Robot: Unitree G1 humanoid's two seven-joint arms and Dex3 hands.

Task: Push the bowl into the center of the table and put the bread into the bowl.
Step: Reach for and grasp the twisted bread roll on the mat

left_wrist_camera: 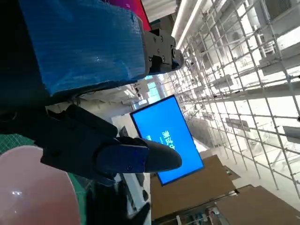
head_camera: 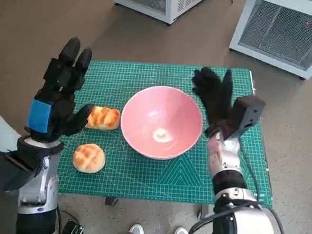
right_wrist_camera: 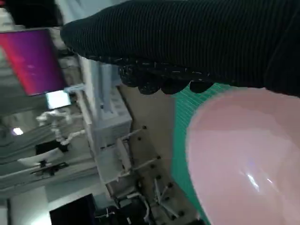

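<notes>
Fingers [head_camera: 69,64] spread beside pink bowl [head_camera: 161,122]

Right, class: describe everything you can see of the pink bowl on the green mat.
The pink bowl is round, deep and smooth, glossy like plastic or glazed ceramic, with a pale highlight at its bottom. It stands upright and empty near the middle of the green cutting mat. The right hand, in its black glove, is at the bowl's right rim; whether it touches cannot be told. Two bread rolls lie to its left, the nearer one close to the rim. The left hand is raised beside them, holding nothing.
</notes>
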